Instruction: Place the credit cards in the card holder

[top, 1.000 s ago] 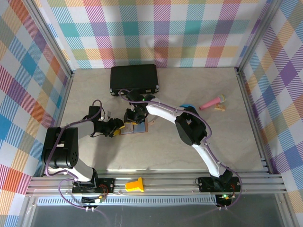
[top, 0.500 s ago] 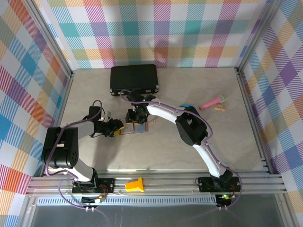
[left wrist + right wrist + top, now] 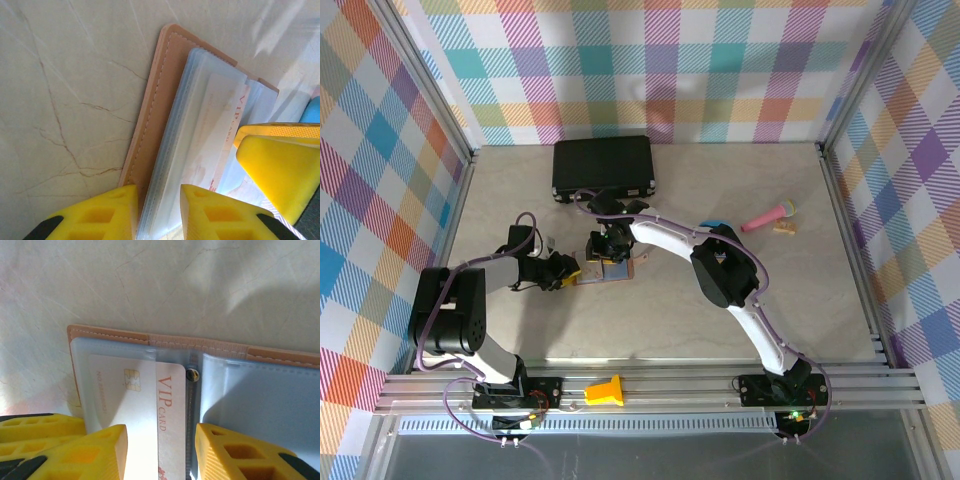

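Left tool (image 3: 571,272) and right tool (image 3: 610,254) tight together over card holder (image 3: 155,100); bare tabletop (image 3: 650,320) around.

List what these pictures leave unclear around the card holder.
Right wrist view: the VIP card is cut off at the bottom edge, so how much remains outside the card holder is unknown.
Left wrist view: the left gripper straddles the holder's edge; whether it pinches it is cut off below.
Top view: the right gripper covers much of the holder, too small to read.
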Robot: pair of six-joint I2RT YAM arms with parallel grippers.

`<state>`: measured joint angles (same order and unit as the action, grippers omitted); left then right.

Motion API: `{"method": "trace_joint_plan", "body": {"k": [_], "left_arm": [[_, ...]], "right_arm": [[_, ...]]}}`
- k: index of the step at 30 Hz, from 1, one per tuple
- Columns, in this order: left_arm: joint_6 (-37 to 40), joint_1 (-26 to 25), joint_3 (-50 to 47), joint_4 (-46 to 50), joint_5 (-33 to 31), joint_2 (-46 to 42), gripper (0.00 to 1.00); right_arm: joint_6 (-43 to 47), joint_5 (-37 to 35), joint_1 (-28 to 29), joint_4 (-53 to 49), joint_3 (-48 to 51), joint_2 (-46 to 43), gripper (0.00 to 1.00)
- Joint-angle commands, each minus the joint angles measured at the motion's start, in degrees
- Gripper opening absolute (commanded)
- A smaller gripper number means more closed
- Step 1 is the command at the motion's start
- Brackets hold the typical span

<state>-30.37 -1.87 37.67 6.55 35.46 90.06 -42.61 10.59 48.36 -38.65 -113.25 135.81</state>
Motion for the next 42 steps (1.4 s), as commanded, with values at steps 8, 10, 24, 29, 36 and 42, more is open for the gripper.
{"method": "trace_joint_plan", "body": {"k": [8,10,24,29,36,42], "left_arm": [[0.5,-0.6,-0.5,1.2,0.0,0.4,0.29],[0.6,-0.6,-0.6,1.1,0.0,0.4,0.29],[0.5,-0.6,-0.9,0.7,0.2,0.1,0.29],[0.5,-0.6,-0.9,0.5,0.2,0.4,0.29],[0.5,-0.6,-0.9,0.5,0.3,0.5,0.29],[0.5,-0.6,-0.7,0.7,0.3,0.5,0.29]], "right_arm": [[-0.9,3.0,0.8,-1.3,-1.8,0.5,0.38],[-0.9,3.2,0.9,-1.3,-1.9,0.5,0.36],[1.1,-1.3,1.2,-3.4,-2.5,-1.0,0.35],[0.9,-1.4,1.4,-4.1,-2.7,-0.3,0.35],[0.8,0.6,1.3,-4.1,-4.2,1.5,0.35],[0.5,0.8,1.4,-4.4,-4.3,2.1,0.36]]}}
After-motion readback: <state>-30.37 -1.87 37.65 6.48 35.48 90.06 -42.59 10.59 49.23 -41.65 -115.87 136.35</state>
